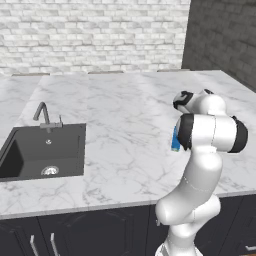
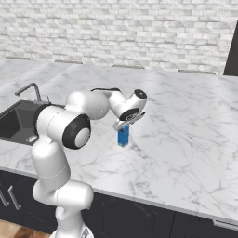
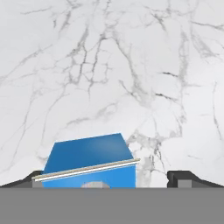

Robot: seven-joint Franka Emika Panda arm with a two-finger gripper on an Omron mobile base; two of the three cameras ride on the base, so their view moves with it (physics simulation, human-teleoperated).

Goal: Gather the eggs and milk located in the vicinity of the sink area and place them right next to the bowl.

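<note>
Surface: white marble counter [image 2: 186, 139] over dark cabinets; pale brick wall behind.
Gripper: gripper [image 3: 109, 181] points down at the milk at a clear tilt, jaws at full spread, nothing held. Fingertips [image 3: 183, 178] flank the carton's top in the hand view, the carton sitting off-centre toward one tip; whether either tip touches it I cannot tell.
Milk: milk [image 2: 123, 136] stands upright on the counter, directly beneath the hand, partly hidden behind the arm in the left base view.
Sink: sink [image 1: 30, 165] lies well apart from the milk, across open marble; faucet [image 1: 44, 114] on its far rim.
Progress: judged early. Milk not yet grasped, so not yet moved.
Remaining: close on the carton, carry it to the bowl, then fetch both eggs. Bowl and eggs could not be located from this position.
</note>
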